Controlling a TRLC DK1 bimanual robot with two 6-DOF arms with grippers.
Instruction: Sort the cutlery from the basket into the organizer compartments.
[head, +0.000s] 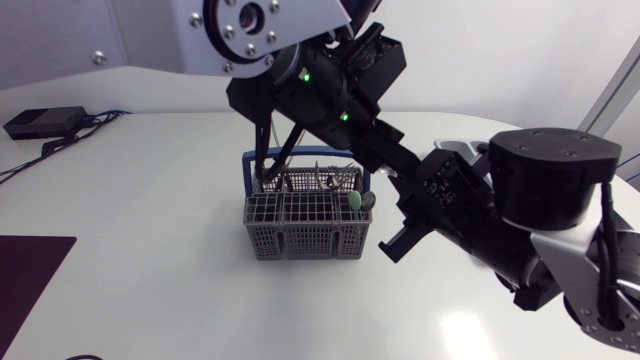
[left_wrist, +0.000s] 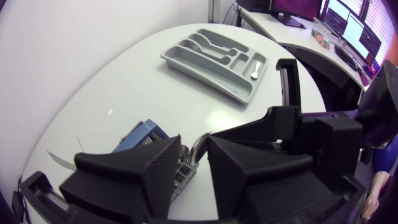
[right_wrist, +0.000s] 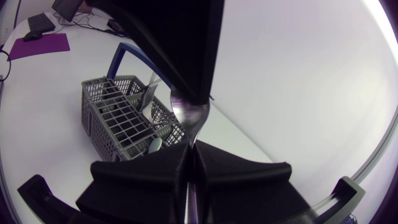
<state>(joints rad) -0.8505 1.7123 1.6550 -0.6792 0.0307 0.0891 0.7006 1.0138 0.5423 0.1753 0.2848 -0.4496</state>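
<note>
Now, the right gripper (right_wrist: 191, 150) has its fingers pinched almost flush together on the handle of a spoon (right_wrist: 189, 115). The bowl points ahead, up off the table and just beside the basket (right_wrist: 115, 121). Hanging right over that bowl is one black finger of the left gripper (left_wrist: 194, 146), whose fingers stand apart with a narrow gap between them. A glint of metal shows in that gap, but I can't tell whether either finger touches it, so that gripper has hold of nothing.

From overhead, the left arm (head: 330, 100) slants across above the basket's far side. The right arm (head: 545, 190) comes in beside the basket's right end, and the two meet there. The basket sits mid-table, grey mesh with a blue handle, and several pieces stand in it: fork tines (head: 325, 178) and a pale green piece (head: 355, 200).

The organizer (left_wrist: 199, 78) lies well apart from it across the table, seen past the left gripper. It has cutlery in its long compartments and one pale piece (left_wrist: 256, 67) in the short end compartment. A dark mat (head: 30, 275) lies at the table's left edge.
</note>
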